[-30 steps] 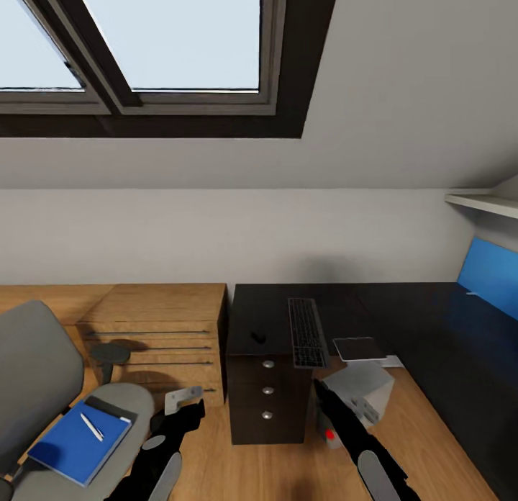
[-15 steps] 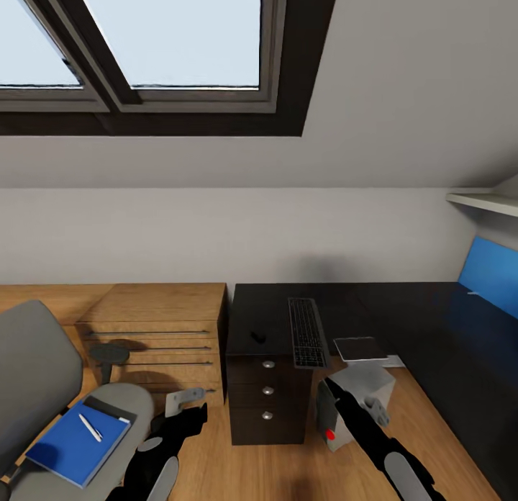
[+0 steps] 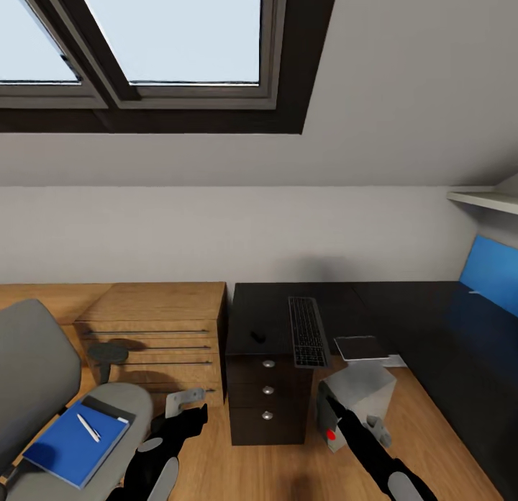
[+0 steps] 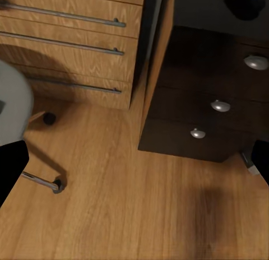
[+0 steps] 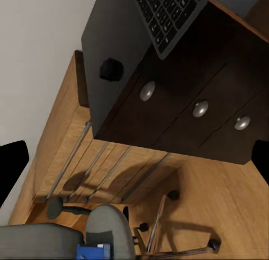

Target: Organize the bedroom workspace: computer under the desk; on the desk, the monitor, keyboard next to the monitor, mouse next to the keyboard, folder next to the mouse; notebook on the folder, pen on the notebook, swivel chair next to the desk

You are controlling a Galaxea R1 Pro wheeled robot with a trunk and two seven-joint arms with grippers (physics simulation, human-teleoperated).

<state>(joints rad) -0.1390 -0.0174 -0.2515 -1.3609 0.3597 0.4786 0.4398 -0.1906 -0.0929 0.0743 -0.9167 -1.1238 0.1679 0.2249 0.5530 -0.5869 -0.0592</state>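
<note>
Fingers cropped at edges; computer half hidden.

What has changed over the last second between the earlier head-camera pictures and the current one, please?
The right arm has drawn back toward the robot, so the right gripper now sits lower in the head view, in front of the computer. Nothing was grasped or released. The left gripper, the keyboard, mouse, and the folder with the pen on the swivel chair stayed put.
</note>
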